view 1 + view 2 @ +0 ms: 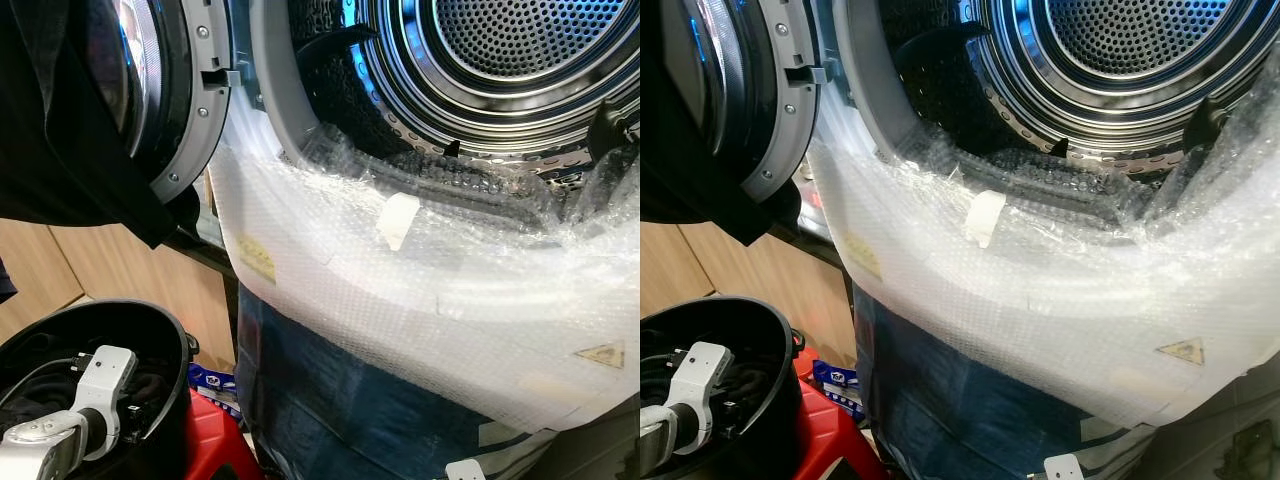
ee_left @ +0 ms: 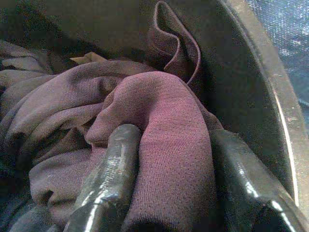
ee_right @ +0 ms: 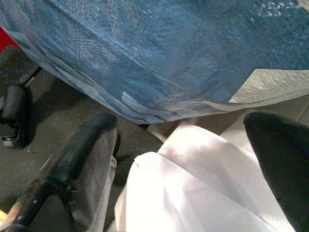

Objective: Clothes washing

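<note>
Washing machine: front wrapped in bubble film, door open, drum empty.
Black basket: on a red stool, below the machine's door.
Purple garment: in the basket.
Left gripper: in the basket, fingers closed around a fold of the garment.
Right gripper: low before the machine's blue cover, fingers spread wide, a white cloth between them.
Risk: I think the thin fold may slip, or the cloth may catch on the loose film at the opening.

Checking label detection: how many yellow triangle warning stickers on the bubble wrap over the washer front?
1. The yellow triangle sticker sits low on the bubble wrap, toward the robot's right. A yellowish rectangular label lies further left. Folds may hide others.
</note>
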Controlling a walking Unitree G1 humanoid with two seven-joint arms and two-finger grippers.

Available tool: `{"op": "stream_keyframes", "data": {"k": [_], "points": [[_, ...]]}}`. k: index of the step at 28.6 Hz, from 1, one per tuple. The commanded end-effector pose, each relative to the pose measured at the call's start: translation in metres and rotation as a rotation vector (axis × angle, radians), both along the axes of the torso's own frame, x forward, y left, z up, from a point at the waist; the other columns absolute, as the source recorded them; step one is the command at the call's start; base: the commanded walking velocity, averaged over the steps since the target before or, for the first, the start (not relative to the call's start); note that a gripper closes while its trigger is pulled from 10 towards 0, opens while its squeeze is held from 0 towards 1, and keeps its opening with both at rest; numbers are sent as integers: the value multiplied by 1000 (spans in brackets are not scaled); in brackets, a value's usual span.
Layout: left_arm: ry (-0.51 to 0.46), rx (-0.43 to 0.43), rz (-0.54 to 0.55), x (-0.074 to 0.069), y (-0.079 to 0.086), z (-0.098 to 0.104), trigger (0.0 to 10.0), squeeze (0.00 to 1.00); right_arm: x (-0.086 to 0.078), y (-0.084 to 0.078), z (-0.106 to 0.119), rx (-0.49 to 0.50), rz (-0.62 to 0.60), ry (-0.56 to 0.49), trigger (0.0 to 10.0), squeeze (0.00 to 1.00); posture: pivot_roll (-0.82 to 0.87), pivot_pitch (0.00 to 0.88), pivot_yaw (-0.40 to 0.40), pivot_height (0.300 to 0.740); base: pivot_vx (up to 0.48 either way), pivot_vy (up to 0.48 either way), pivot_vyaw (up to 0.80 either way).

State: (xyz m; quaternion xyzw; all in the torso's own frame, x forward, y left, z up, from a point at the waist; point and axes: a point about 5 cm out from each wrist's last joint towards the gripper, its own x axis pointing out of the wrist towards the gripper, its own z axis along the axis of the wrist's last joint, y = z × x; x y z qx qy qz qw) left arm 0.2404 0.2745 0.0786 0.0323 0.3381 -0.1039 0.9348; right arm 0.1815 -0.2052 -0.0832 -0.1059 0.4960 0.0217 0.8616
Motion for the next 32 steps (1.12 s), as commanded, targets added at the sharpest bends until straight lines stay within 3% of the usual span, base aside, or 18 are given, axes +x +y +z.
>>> {"op": "stream_keyframes", "data": {"k": [1, 14, 18, 26, 30, 31, 32], "points": [[29, 7, -16, -2, -3, -4, 0, 0, 2, 0, 1, 6, -8, -2, 10000, 0, 122, 0, -53, 740, 0, 0, 0], [-11, 39, 12, 0, 1, 2, 0, 0, 0, 0, 0, 2, 0, 2, 10000, 0, 138, 0, -66, 740, 0, 0, 0], [-72, 53, 63, 4, 5, 15, 0, 0, 4, 2, 1, 3, -6, -9, 10000, 0, 157, 0, -70, 740, 0, 0, 0], [-318, 18, 59, 5, 8, 77, 0, 0, 9, 6, 3, 7, 22, -17, 10000, 0, 183, 0, -93, 740, 0, 0, 0], [-466, 6, -63, 4, -3, 112, 0, 0, 10, 5, 4, 3, 28, -17, 10000, 0, 191, 0, -97, 740, 0, 0, 0], [-466, 6, -63, 4, -3, 112, 0, 0, 10, 5, 4, 3, 28, -17, 10000, 0, 191, 0, -97, 740, 0, 0, 0], [-524, 0, -137, 4, -11, 123, 0, 0, 11, 5, 4, 2, 29, -17, 10000, 0, 188, 0, -93, 740, 0, 0, 0]]}}
